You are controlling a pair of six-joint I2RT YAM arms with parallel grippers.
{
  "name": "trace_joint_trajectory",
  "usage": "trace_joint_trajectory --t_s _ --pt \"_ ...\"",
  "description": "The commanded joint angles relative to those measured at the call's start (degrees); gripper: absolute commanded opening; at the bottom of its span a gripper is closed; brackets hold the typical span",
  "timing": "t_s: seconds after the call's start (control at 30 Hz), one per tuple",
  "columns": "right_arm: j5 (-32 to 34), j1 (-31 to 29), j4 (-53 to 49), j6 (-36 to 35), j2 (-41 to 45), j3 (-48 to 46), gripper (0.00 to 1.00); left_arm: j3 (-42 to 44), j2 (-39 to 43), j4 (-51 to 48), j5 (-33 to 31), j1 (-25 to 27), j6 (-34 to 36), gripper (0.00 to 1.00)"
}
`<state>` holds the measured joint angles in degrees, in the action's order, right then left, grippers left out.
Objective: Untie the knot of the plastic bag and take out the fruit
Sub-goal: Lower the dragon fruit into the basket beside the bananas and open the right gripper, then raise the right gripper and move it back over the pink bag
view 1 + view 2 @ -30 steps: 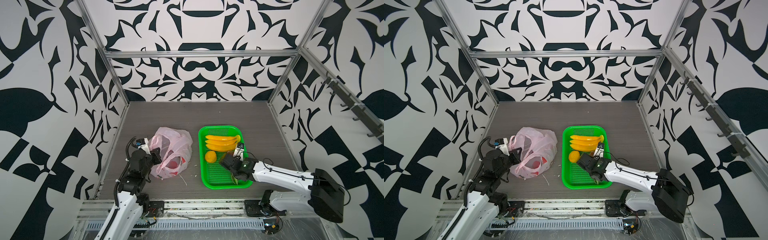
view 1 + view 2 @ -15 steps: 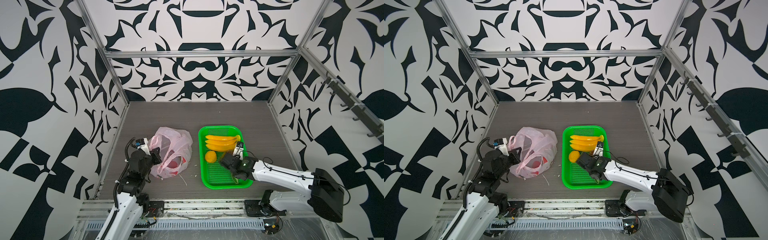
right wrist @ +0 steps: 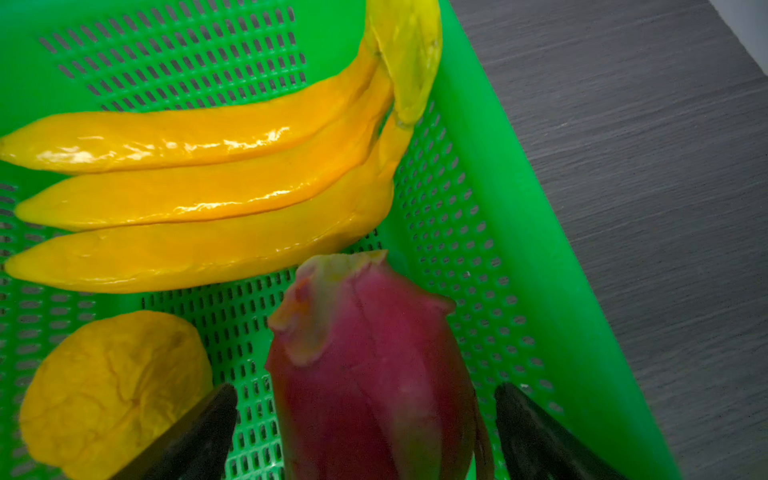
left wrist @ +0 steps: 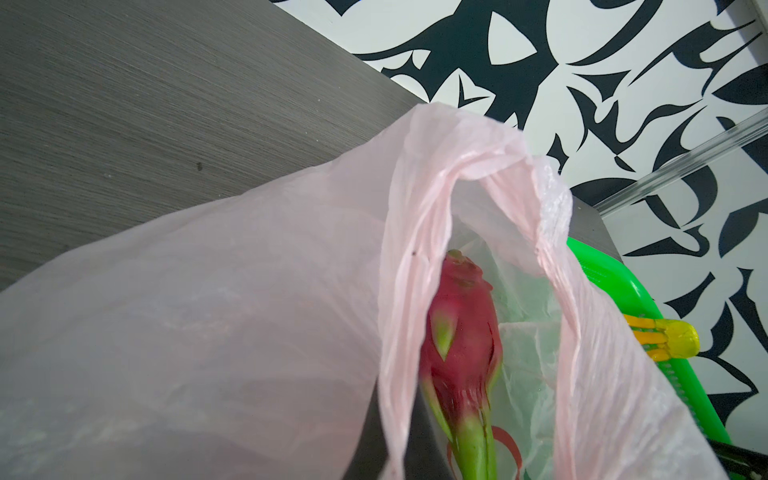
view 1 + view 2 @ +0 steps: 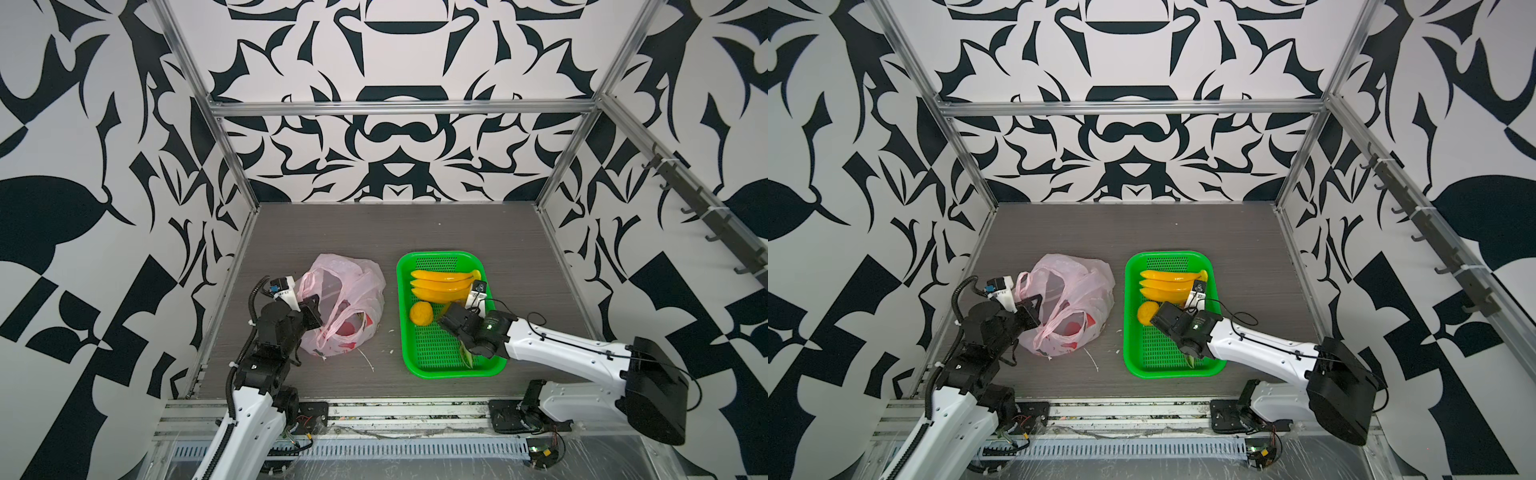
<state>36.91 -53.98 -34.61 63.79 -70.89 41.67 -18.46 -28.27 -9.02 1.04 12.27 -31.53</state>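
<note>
Pale pink plastic bag: mouth agape, edge pinched in closed left gripper; bagged dragon fruit inside, beyond tips. Perforated green basket under right gripper, jaws spread wide. Ahead: banana bunch. Between fingers: loose dragon fruit, gaps both sides. Beside one finger: citrus.

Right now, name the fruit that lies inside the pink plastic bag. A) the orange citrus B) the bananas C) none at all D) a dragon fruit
D: the left wrist view shows a magenta dragon fruit inside the plastic bag; the bananas and the orange citrus lie in the green basket.
</note>
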Motion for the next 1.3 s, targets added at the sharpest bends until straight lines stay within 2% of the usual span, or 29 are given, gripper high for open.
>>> trace_joint_trajectory --t_s 0.0,0.37,0.57,0.7,1.0,1.27 --pt "2.47 0.02 -2.86 -1.93 1.43 3.62 0.98 0.13 -0.15 0.17 -0.26 -0.06 0.14 0.0" --pt "5.19 -2.98 -7.51 -8.03 -1.01 13.34 0.95 -1.97 -2.14 0.86 1.24 -0.09 0.47 0.0" --pt "6.96 -6.31 -9.59 -14.05 -4.25 21.74 0.93 -2.53 -1.47 0.04 1.95 -0.02 0.37 0.0" --pt "5.97 -8.03 -7.49 -20.35 -7.21 26.61 0.92 -2.22 -0.03 -1.13 1.82 -0.03 0.28 0.0" --pt "-3.76 -10.44 3.28 -34.53 -15.33 37.52 0.88 -1.58 0.02 -0.58 2.29 -0.02 -0.05 0.0" --pt "-15.03 -11.78 4.46 -38.39 -25.44 49.11 0.82 -1.04 -1.31 1.52 3.13 0.0 -0.84 0.0"
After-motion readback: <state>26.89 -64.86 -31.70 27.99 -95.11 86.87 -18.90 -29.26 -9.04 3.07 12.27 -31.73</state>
